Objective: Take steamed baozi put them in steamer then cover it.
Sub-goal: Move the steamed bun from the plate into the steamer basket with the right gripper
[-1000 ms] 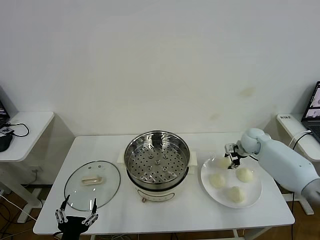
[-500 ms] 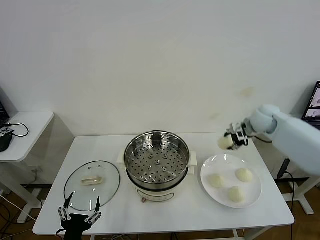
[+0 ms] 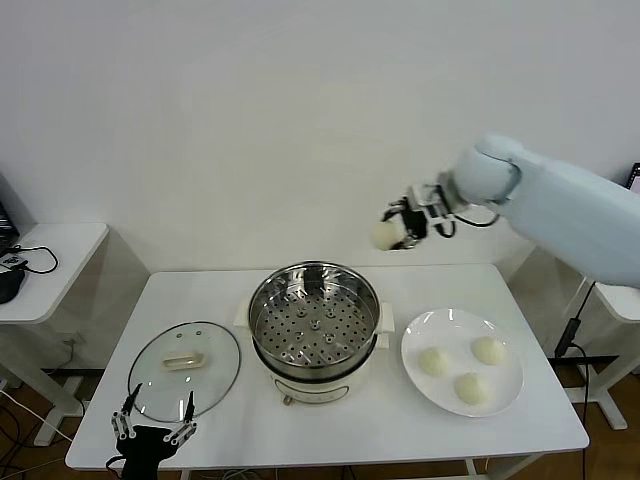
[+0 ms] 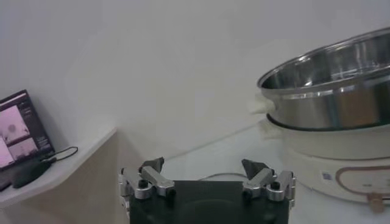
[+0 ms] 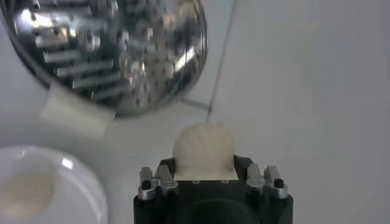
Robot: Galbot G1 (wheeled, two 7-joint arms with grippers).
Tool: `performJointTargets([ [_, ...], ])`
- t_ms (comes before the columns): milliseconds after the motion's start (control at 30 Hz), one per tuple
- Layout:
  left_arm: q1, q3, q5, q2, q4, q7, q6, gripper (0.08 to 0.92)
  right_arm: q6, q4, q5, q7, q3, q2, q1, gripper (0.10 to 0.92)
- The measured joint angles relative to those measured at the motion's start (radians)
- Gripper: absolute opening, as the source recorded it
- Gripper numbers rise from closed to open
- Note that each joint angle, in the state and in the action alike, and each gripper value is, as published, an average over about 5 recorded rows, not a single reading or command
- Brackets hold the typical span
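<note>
Your right gripper, raised behind the empty steamer, is pinching one baozi in its fingers while three are sitting on the plate; your left gripper is hanging open beside the worktop.

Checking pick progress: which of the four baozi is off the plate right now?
The baozi gripped in the right gripper, in the air beyond the steamer. The other three lie on the white plate.

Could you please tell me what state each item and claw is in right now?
Steamer: uncovered, tray empty.
Cover: off, flat on the table.
Plate: holds three baozi.
Right claw: shut on the fourth baozi, raised above the table.
Left claw: open, idle near the cover.
</note>
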Motion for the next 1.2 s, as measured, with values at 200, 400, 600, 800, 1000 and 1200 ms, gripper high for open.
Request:
performJointTargets([
  [200,-0.007,-0.019,-0.012,0.010,0.004,0.002,0.002,0.823,0.060,-0.024,0.021,0.014,-0.086,0.117,0.028,0.599],
  [400,-0.007,-0.030,-0.014,0.009,0.006,0.003,0.004,0.823,0.143,-0.059,-0.022,0.028,-0.157,0.218,0.022,0.601],
  [600,0.000,-0.039,-0.014,-0.002,0.006,0.003,0.004,0.823,0.232,-0.103,-0.109,0.051,-0.203,0.300,-0.007,0.597],
  [800,0.007,-0.044,-0.008,-0.009,-0.005,0.002,0.003,0.823,0.319,-0.158,-0.211,0.075,-0.221,0.356,-0.046,0.602],
  [1000,0.012,-0.050,-0.008,-0.016,-0.012,0.002,0.003,0.823,0.392,-0.210,-0.299,0.099,-0.225,0.383,-0.082,0.602],
  [1200,0.013,-0.050,-0.006,-0.019,-0.016,0.002,0.003,0.823,0.450,-0.248,-0.357,0.122,-0.222,0.404,-0.111,0.616],
])
